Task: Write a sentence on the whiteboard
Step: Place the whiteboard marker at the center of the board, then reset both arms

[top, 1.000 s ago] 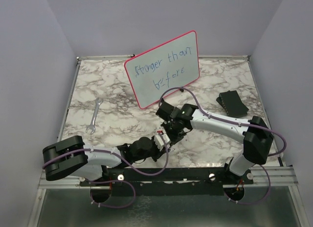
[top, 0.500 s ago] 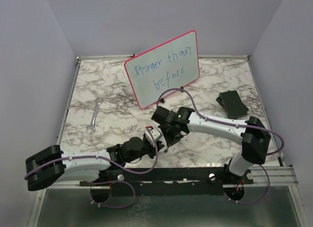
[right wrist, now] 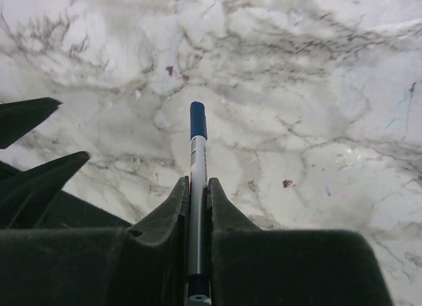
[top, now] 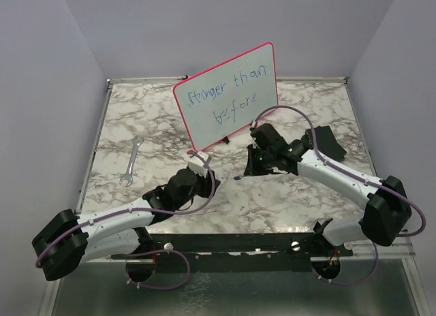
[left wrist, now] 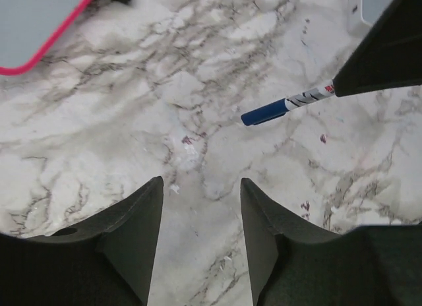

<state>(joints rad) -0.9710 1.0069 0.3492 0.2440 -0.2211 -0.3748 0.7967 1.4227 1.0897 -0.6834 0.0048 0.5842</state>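
Evidently the right claw [right wrist: 198,187] is clamping a blue-ended marker [right wrist: 198,124], the left claw [left wrist: 201,187] hanging apart and empty just left of it. With the sentence [top: 211,95] sitting on the whiteboard [top: 204,133] ahead of the left claw (both rows look finished), laying the marker flat before releasing is looking wisest.

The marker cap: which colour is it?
The marker cap is dark blue, clearest in the right wrist view.

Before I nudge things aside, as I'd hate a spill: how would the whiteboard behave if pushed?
The whiteboard leans well back on small black feet, so a push high up would probably tip it. Its thin panel looks stiff and likely light, so it may slide on the smooth marble table.
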